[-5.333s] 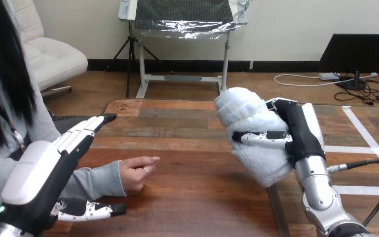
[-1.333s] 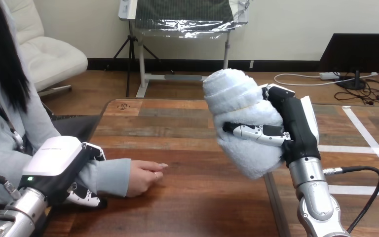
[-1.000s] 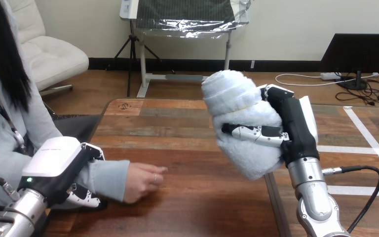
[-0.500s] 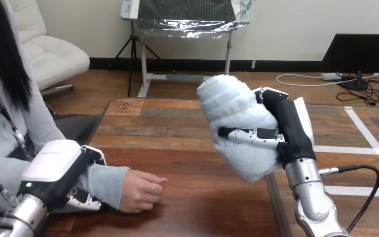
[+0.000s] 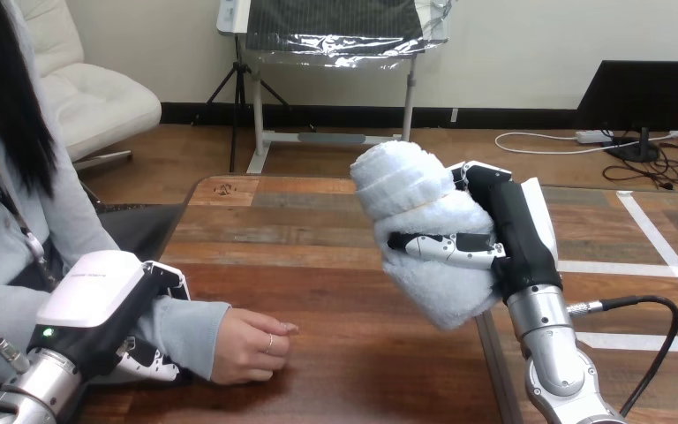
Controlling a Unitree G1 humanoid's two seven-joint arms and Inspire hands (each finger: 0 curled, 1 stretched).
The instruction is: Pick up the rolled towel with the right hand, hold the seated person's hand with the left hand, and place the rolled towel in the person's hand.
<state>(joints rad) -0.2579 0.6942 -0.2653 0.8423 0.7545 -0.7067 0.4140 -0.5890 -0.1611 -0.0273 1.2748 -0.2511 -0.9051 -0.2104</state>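
Where the person's sleeved forearm [image 5: 185,322] lies on the table [image 5: 335,300] at near left, left hand [image 5: 97,296]: white shell up, fingers over the sleeve, thumb under it, clamped round the forearm.

Person's hand [image 5: 252,346]: just right of the cuff, palm down, loosely curled, resting on the wood, well apart from the towel.

Table: dark wooden planks, smooth, grain running left to right. Far edge straight, with a rounded left corner. Open bare wood between the person's hand and the towel.

Towel [image 5: 419,221]: white terry, a thick roll, soft and ridged. Tilted, upper end leaning left, held clear above the table at centre-right.

Right hand [image 5: 508,234]: black with a white shell, wrapped round the towel's right side, thumb across its front, closed on it. Silver forearm rising from the bottom edge.

Tape [image 5: 636,267]: white strips lying flat on the table's right part, past the right arm.
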